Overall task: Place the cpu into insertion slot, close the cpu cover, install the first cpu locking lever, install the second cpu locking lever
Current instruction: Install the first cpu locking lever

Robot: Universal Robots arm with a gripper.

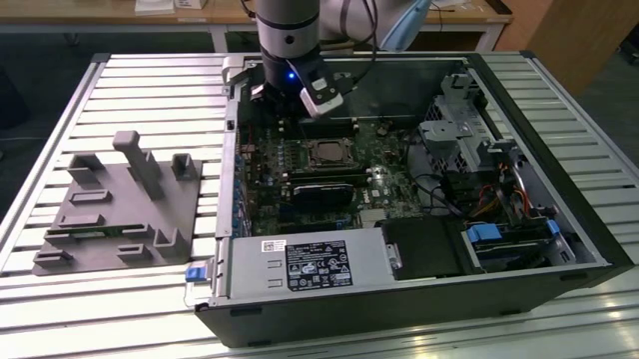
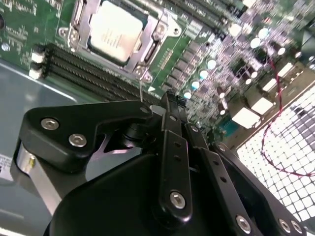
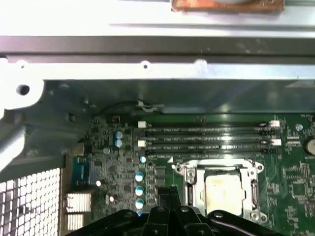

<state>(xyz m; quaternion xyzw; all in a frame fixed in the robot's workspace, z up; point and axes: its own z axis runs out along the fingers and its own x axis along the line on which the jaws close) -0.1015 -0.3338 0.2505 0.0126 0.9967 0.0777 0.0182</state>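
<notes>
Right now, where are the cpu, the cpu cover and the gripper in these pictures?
cpu (image 2: 117,30): second wrist view, middle of its pale metal face.
cpu cover (image 3: 254,189): first wrist view, a side bar of the silvery frame.
gripper (image 2: 172,96): second wrist view, its black tip.

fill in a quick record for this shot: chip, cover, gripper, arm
chip: lying flat inside the metal frame, pale face up
cover: metal frame lying flat around the chip
gripper: shut, close by the cover's corner, over the green board; contact cannot be told
arm: reaching down into the open computer case
</notes>
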